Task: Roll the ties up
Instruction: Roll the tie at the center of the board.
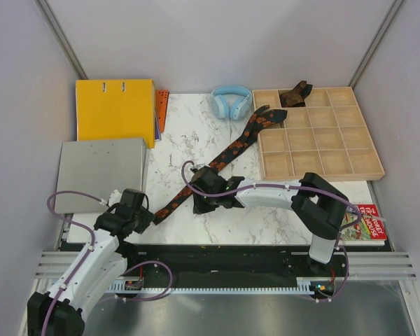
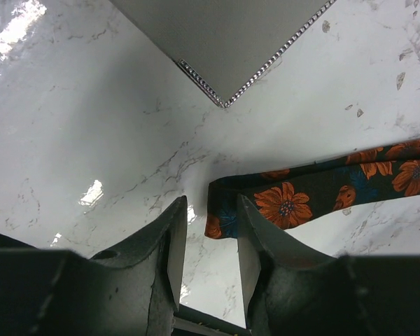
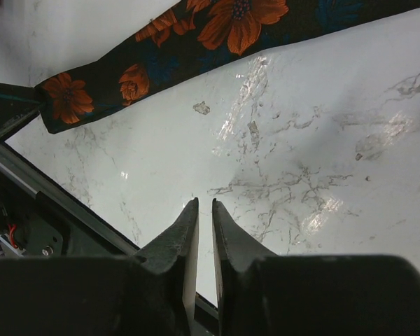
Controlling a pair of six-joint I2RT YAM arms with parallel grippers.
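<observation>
Along the bottom of the overhead view runs a ribbed metal rail, with a strip of black mat just above it. Beyond lies the glossy white marble-patterned surface (image 1: 266, 217), veined in grey and mirroring the lights.

At lower left the left tool (image 1: 136, 210) hangs low, its two dark fingers parted by a moderate gap and gripping nothing. The folded middle of a dark fabric necktie printed with orange-red flowers (image 2: 287, 203) lies flat just past its fingertips. At centre the right tool (image 3: 204, 210) sits over bare marble, its fingers drawn together to a thin slit, empty.

The necktie (image 1: 238, 147) runs diagonally up and right, its wide end draped over the left rim of a pale wooden tray of square compartments (image 1: 367, 168). A bundled dark brown tie (image 1: 294, 96) sits in a top-row compartment.

A matte grey panel (image 1: 101, 171) lies at left, and a yellow ring binder (image 1: 115, 112) lies above it. Light-blue padded headphones (image 1: 231, 101) lie at top centre, and a red book (image 1: 367, 224) lies at lower right. Plain pale lilac-grey walls enclose everything.
</observation>
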